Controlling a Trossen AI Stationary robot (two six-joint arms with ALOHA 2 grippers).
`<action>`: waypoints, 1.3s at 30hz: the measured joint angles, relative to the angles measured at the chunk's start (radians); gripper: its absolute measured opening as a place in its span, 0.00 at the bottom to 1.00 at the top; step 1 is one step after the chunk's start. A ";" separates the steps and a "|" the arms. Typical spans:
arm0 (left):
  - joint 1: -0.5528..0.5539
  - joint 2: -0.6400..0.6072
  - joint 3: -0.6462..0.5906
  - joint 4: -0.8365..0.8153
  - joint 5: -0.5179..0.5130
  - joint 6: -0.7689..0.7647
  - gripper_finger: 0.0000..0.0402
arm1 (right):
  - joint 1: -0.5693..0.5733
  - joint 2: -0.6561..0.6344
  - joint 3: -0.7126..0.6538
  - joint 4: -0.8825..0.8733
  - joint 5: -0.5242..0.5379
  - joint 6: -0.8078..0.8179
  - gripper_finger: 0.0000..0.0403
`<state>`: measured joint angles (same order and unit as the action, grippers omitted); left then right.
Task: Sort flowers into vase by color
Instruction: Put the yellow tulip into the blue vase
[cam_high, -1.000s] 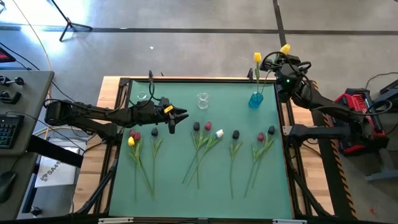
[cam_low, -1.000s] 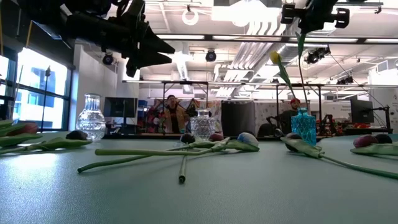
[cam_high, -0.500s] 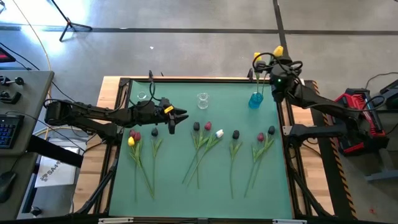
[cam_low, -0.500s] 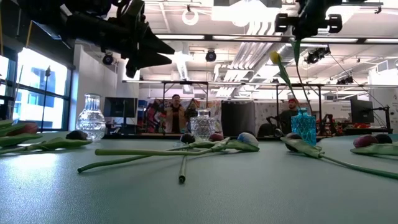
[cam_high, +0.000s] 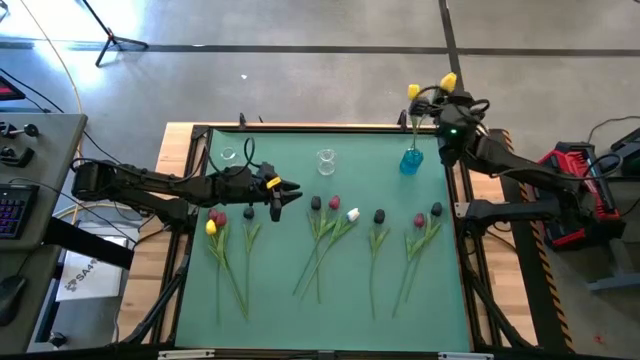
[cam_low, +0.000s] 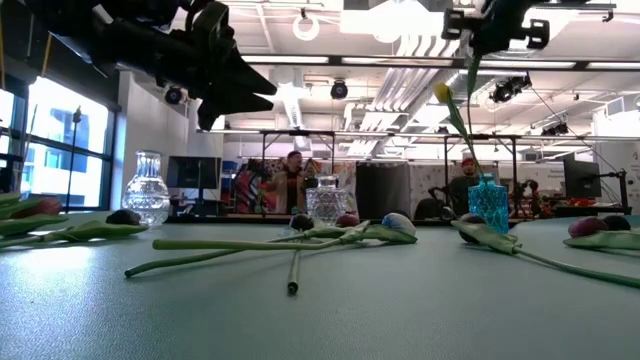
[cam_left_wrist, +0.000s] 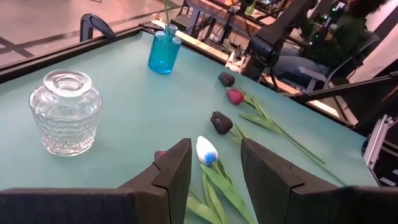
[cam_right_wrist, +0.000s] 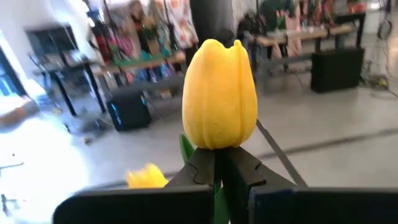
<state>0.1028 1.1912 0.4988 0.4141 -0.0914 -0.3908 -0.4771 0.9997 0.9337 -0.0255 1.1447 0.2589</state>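
Right gripper (cam_right_wrist: 219, 163) clamped on yellow tulip (cam_right_wrist: 219, 102) above blue vase (cam_high: 411, 160) at 1 o'clock; stem may miss the narrow neck. Left gripper (cam_left_wrist: 214, 163) parted, empty.

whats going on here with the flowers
The right gripper holds a yellow tulip by its stem above the blue vase, which already has one yellow tulip in it. The left gripper hovers open over the mat. The other tulips lie in a row, and two clear vases stand empty.
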 joint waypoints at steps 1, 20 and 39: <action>0.000 0.000 0.000 0.000 0.000 0.000 0.32 | 0.004 -0.002 0.000 0.048 0.006 -0.054 0.00; 0.001 0.000 0.000 -0.007 -0.015 0.012 0.32 | 0.006 0.000 0.000 -0.011 0.013 -0.084 0.00; 0.002 0.000 0.000 -0.011 -0.062 -0.007 0.32 | 0.021 -0.007 0.000 -0.573 -0.274 0.492 0.34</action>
<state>0.1043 1.1912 0.4988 0.4029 -0.1529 -0.3981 -0.4563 0.9929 0.9340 -0.5983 0.8703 0.7512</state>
